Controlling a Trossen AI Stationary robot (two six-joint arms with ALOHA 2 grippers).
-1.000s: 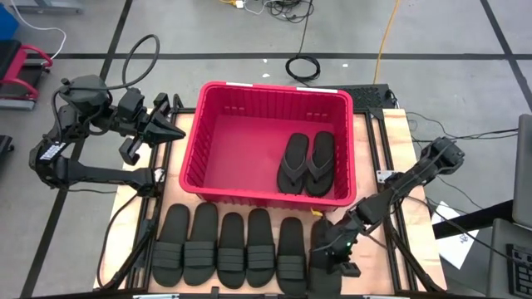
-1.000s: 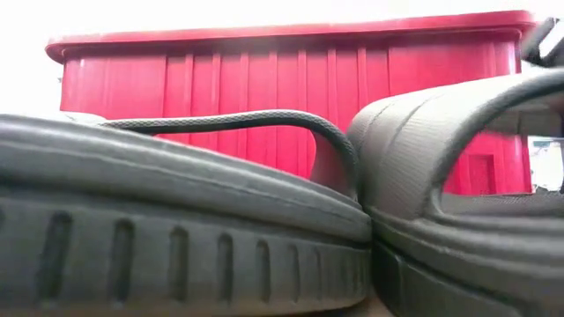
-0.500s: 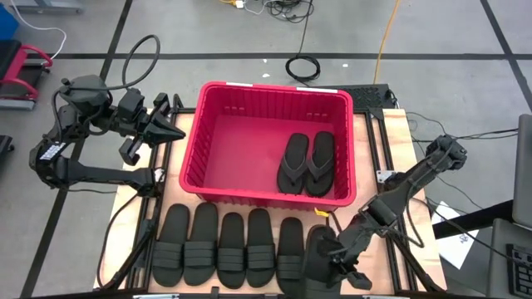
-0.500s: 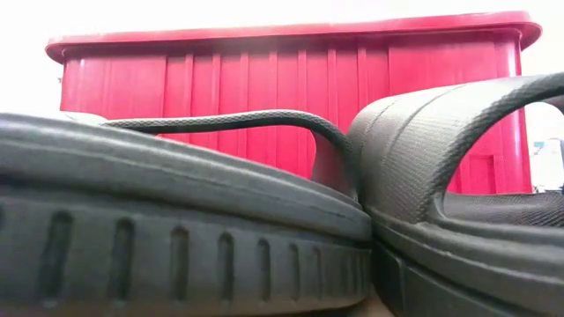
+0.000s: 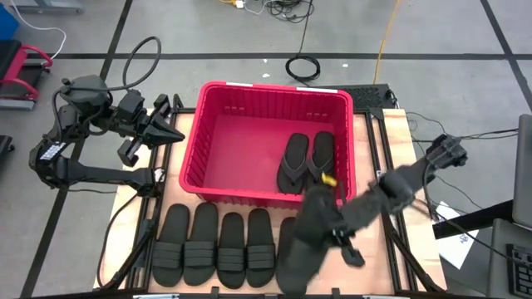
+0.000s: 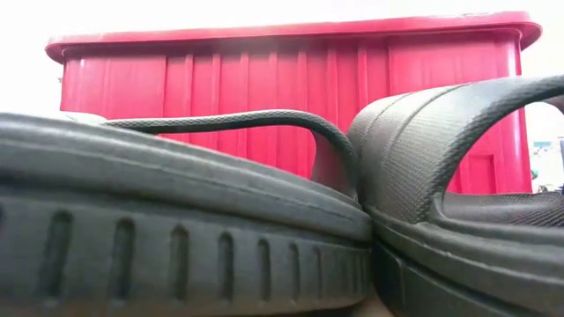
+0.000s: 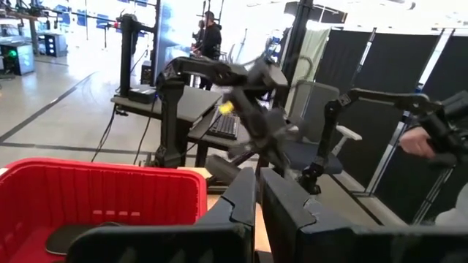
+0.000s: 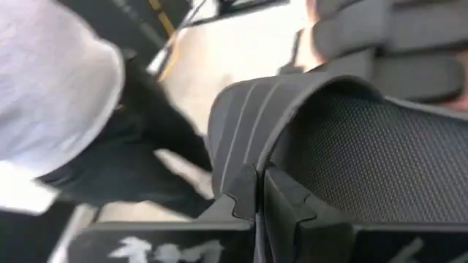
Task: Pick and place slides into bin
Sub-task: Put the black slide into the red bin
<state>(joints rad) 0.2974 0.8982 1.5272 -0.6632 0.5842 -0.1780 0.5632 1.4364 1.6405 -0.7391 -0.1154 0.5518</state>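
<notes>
My right gripper (image 5: 324, 220) is shut on a black slide (image 5: 299, 249) with a wide ribbed strap, held in the air over the near right of the table, just in front of the red bin (image 5: 266, 85). Two thong flip-flops (image 5: 306, 164) lie flat on the bin's floor at its right. Several more slides (image 5: 216, 249) lie side by side on their soles along the near edge. My left gripper (image 5: 172, 133) waits shut, level, beside the bin's left wall. My right gripper pinches the edge of the slide's ribbed strap (image 8: 245, 164) between its two fingers, coming slantwise from above on the table's right side. The slide is lifted clear of the table and hangs tilted below the fingers, its footbed (image 8: 365, 146) close to the wrist.
The bin's near wall (image 6: 282, 106) rises right behind the row of slides (image 6: 176, 220). Cables lie on the floor beyond the table's far edge. Bare tabletop (image 5: 386, 133) shows right of the bin. A person's hand (image 7: 413, 142) shows in the room beyond.
My right gripper has risen from the right end of the row and drawn toward the bin's near right corner, tipping up from pointing down. The slide it holds has come off the table and now hangs clear above the other slides.
</notes>
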